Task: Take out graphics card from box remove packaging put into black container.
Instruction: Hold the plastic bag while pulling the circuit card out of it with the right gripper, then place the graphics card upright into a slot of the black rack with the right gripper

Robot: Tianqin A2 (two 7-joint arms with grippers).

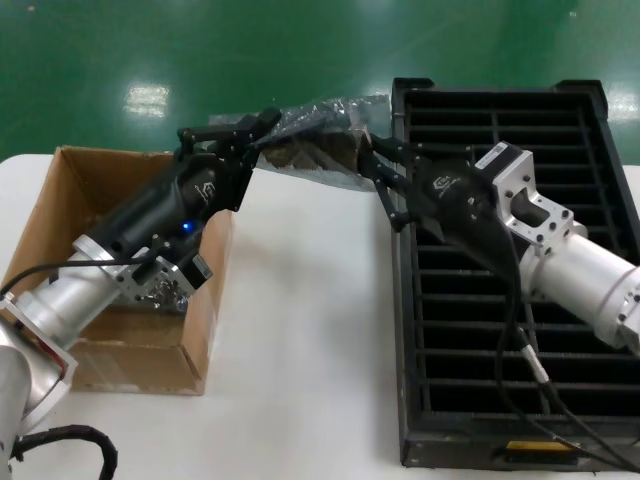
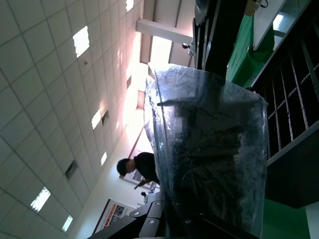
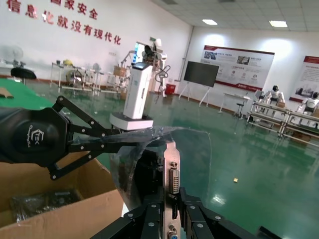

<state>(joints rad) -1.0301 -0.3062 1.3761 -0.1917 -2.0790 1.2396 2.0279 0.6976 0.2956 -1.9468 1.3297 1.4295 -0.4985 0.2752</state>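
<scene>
Two arms meet above the white table, each gripping one end of the same bagged card. Farthest left stands the brown corrugated cardboard box, flaps upright, with another bagged dark item lying on its floor in the right wrist view. Rising out over that box, the left gripper has its black fingers clamped on the left end of the crinkled, translucent grey-silver anti-static bag; in the left wrist view the bag fills the middle of the frame, its plastic creased and a dark shape showing inside. The bag hangs in the air between the box and the tray, clear of the tabletop, tilted slightly with its right part nearer the tray's far corner. At that right end the right gripper is closed on the small dark graphics card with its narrow silver metal bracket: the right wrist view shows the bracket upright between the fingers, a white multi-pin port on it, and the open mouth of the bag draped around it. Farthest right lies the large black plastic slotted tray, two columns of narrow slots, a yellow label at its near end; the right arm reaches across it.
</scene>
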